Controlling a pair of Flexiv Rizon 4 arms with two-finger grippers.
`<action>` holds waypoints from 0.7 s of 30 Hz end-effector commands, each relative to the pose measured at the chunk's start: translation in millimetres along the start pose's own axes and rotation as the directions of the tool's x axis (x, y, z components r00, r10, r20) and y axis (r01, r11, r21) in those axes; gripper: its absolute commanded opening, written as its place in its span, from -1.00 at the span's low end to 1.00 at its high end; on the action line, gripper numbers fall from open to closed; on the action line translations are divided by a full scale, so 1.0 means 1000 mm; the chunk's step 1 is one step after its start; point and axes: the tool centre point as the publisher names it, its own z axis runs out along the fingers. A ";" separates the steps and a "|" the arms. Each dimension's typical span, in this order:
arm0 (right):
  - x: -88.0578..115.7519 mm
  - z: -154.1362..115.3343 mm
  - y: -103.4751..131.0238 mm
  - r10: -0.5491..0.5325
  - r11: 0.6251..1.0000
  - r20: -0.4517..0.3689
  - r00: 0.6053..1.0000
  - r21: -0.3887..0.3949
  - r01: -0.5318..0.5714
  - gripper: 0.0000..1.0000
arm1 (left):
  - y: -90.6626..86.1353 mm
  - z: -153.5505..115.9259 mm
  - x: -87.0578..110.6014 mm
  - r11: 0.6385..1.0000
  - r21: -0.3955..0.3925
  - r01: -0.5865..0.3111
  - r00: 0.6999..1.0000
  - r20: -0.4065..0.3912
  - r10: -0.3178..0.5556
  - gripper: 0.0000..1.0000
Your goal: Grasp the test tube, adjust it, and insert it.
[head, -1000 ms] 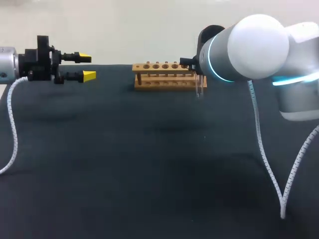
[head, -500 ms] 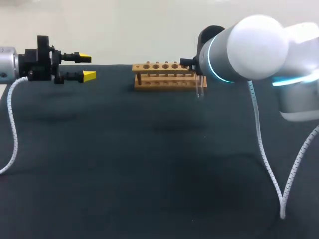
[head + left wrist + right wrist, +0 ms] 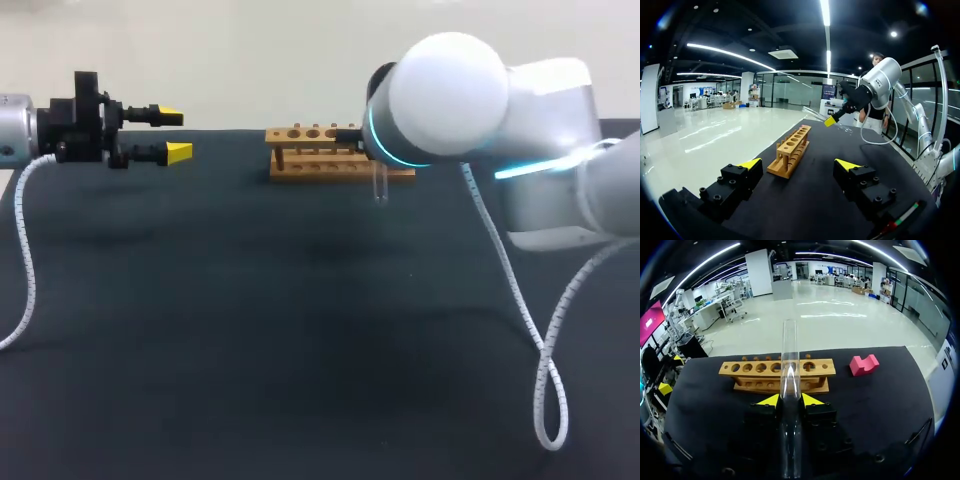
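Right gripper (image 3: pixel 790 400) clenches clear glass test tube (image 3: pixel 789 355) near light wooden multi-hole rack (image 3: pixel 752 369); left gripper (image 3: pixel 173 135) sits released, well apart.

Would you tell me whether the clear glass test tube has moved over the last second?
Yes. The clear glass test tube shifted leftward along the light wooden rack, inward from its right end.

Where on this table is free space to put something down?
The table's near half, in front of the wooden rack, is bare, as is the strip between left gripper and rack. Crowded: around the rack's right end, with the right gripper, its test tube and the pink block.
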 end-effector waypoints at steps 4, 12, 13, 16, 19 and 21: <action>-0.001 0.023 0.011 0.006 1.000 -0.020 1.000 0.014 -0.006 -1.00 | -0.002 0.000 0.001 1.000 -0.006 -0.003 1.000 0.004 0.004 1.00; 0.001 0.039 0.013 0.011 1.000 -0.036 0.999 0.020 -0.010 -1.00 | -0.002 0.000 0.001 1.000 -0.006 -0.003 1.000 0.004 0.004 1.00; 0.001 0.040 0.012 0.010 1.000 -0.039 0.999 0.020 -0.009 -1.00 | -0.002 0.000 0.001 1.000 -0.006 -0.003 1.000 0.004 0.004 1.00; 0.002 0.043 0.011 0.005 1.000 -0.047 0.999 0.022 -0.004 -1.00 | -0.002 0.000 0.001 1.000 -0.006 -0.003 1.000 0.004 0.004 1.00; 0.002 0.046 0.010 0.003 1.000 -0.054 0.999 0.025 -0.002 -1.00 | -0.002 0.000 0.001 1.000 -0.006 -0.003 1.000 0.004 0.004 1.00; 0.003 0.049 0.010 0.004 1.000 -0.061 0.998 0.026 -0.002 -1.00 | -0.002 0.000 0.001 1.000 -0.006 -0.003 1.000 0.004 0.004 1.00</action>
